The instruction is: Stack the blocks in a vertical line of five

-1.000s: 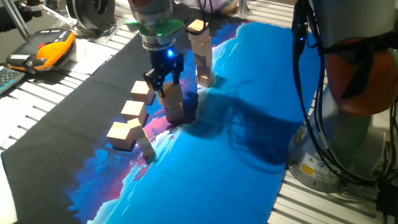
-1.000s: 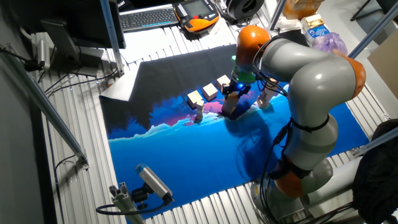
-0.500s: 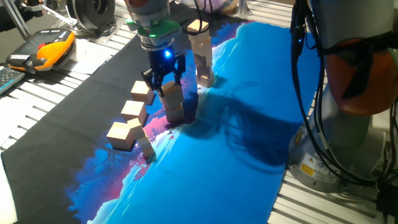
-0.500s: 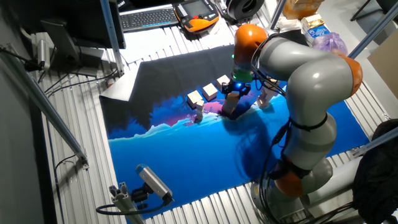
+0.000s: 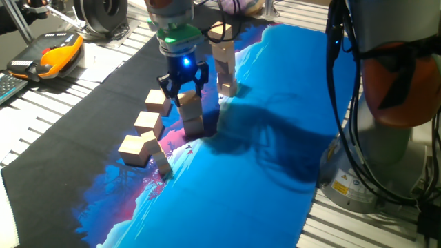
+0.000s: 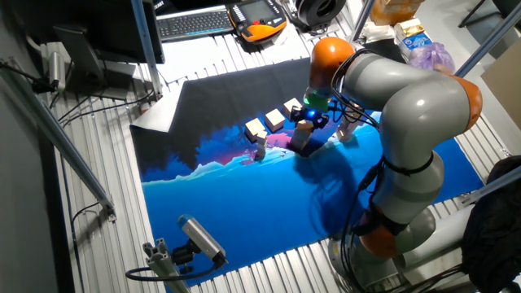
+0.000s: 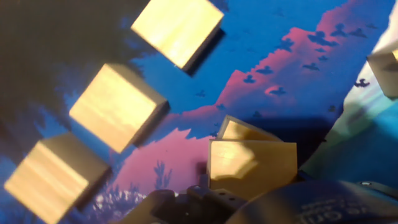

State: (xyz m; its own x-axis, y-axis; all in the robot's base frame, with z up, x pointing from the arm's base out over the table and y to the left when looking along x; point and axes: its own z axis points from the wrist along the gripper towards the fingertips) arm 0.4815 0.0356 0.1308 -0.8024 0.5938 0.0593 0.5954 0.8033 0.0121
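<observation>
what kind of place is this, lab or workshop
Most likely a robotics lab: a big grey-and-orange arm at a slatted metal table, an orange-and-black handheld control unit, and a keyboard nearby.

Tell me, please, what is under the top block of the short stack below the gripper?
Under the top block sits another block on the mat. The gripper hides whether their edges line up.

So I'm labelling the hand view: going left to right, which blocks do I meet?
Lower-left block → middle block → upper block → two-block stack under the jaws → block at the right edge.
</observation>
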